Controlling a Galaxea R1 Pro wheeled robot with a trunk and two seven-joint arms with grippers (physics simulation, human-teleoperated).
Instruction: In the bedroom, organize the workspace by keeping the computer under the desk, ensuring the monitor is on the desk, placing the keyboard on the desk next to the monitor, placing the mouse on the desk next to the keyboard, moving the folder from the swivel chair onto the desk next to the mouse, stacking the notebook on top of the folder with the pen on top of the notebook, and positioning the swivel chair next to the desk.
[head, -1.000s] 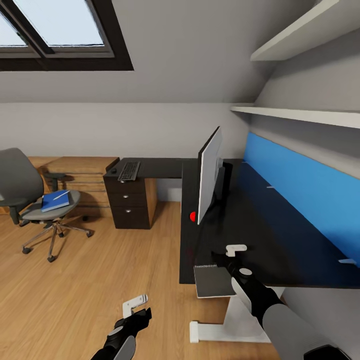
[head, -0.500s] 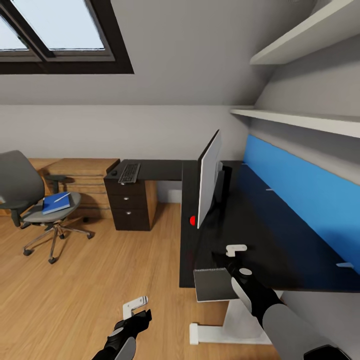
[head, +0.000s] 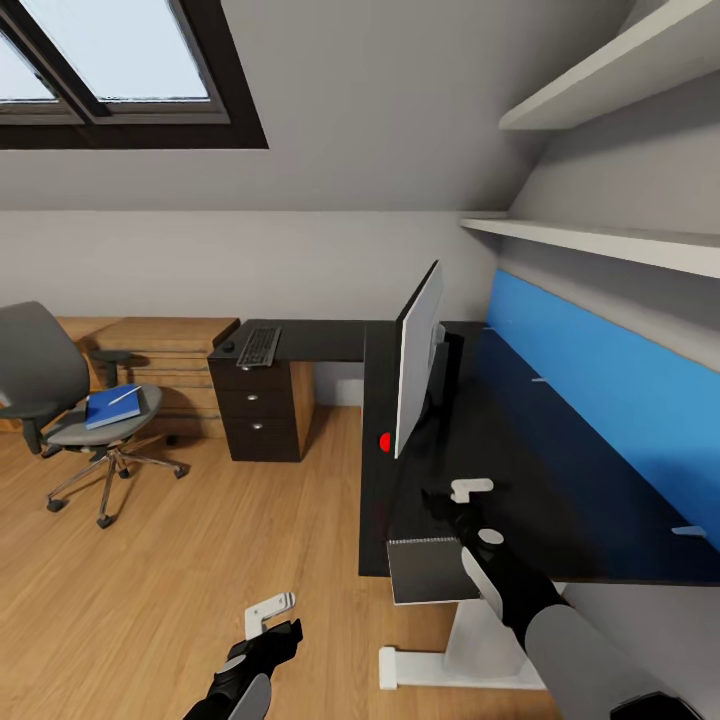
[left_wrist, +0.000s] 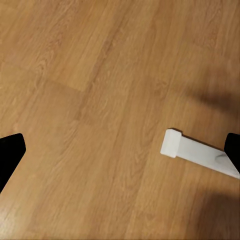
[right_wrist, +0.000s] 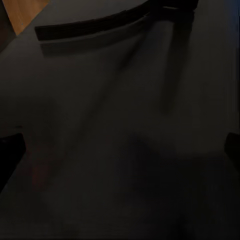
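One grey notebook lies on the near end of the tabletop, its corner overhanging the edge, and it has kept that spot over the last second. What has changed is small: the right hand has crept a little forward over the glossy black top, away from the notebook and toward the monitor, with nothing between its fingers. Its right wrist view shows the two dark fingertips at opposite sides of the picture, so the jaws stand wide apart and empty above the dark surface.

The monitor stands edge-on on the tabletop, unmoved, with a small red mark beside its foot. Farther off, the keyboard and the mouse rest on the far wing above the drawer unit. The folder lies on the seat of the swivel chair, the pen across it (both well apart from the desk).

The left hand hangs low over the wooden floor, fingers spread, holding nothing; a white desk foot shows in its wrist view.

Judged from this, the notebook looks set down, and the folder, the keyboard and the chair remain to be brought over.
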